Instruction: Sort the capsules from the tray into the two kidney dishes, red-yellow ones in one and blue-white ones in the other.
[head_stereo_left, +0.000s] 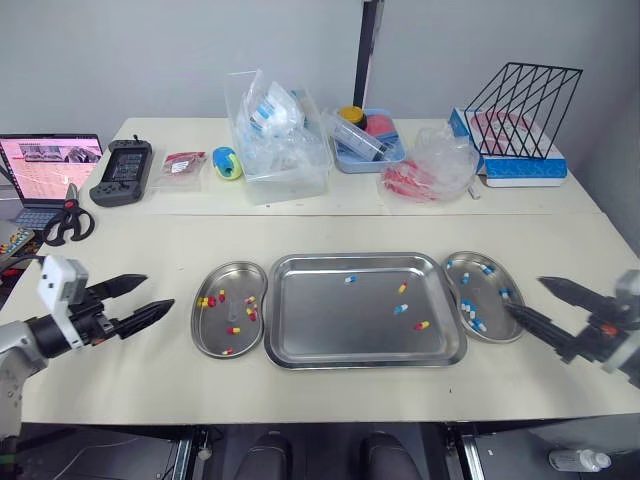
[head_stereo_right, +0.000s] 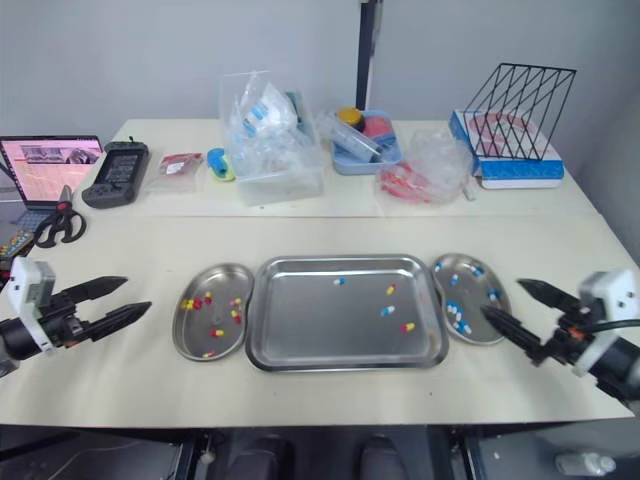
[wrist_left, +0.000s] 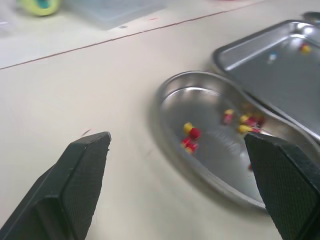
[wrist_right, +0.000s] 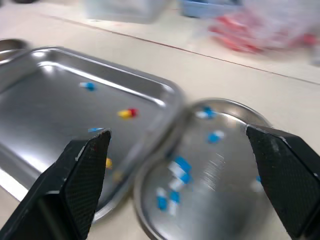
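A steel tray lies mid-table holding two blue-white capsules and two red-yellow capsules. The left kidney dish holds several red-yellow capsules. The right kidney dish holds several blue-white capsules. My left gripper hovers open left of the left dish, nothing between its fingers. My right gripper stands open at the right dish's outer edge, holding nothing.
Behind the tray stand a clear plastic box, a blue bin, plastic bags and a black wire rack. A laptop, scissors and a black handheld device sit at the far left.
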